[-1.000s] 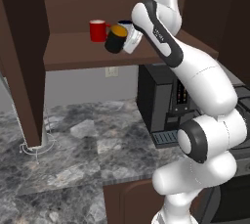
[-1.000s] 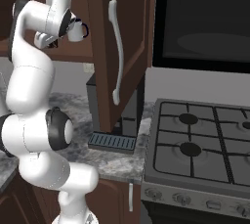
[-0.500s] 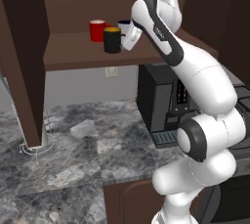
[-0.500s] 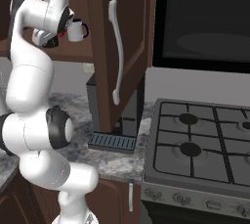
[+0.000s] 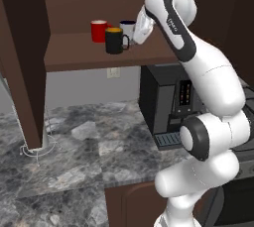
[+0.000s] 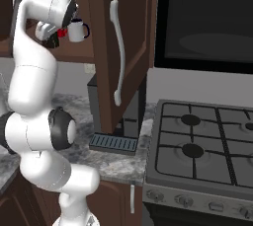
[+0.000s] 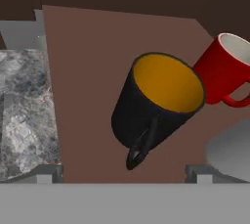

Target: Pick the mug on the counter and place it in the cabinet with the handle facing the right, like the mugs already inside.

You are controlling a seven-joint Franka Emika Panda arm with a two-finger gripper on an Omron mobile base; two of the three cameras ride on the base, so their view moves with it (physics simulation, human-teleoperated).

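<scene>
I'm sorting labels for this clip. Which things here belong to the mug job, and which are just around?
Job:
small black mug with orange-yellow inside
dark brown wooden wall cabinet
grey marbled stone counter
open two-finger gripper

Just around:
red mug
white mug with dark rim
black coffee machine
gas stove

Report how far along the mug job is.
Done: the black mug stands upright on the cabinet shelf beside the red mug, handle toward the right, off the counter. In hand: nothing; the gripper is open, just right of the mug. Left: only backing the arm out of the cabinet, it seems.
</scene>
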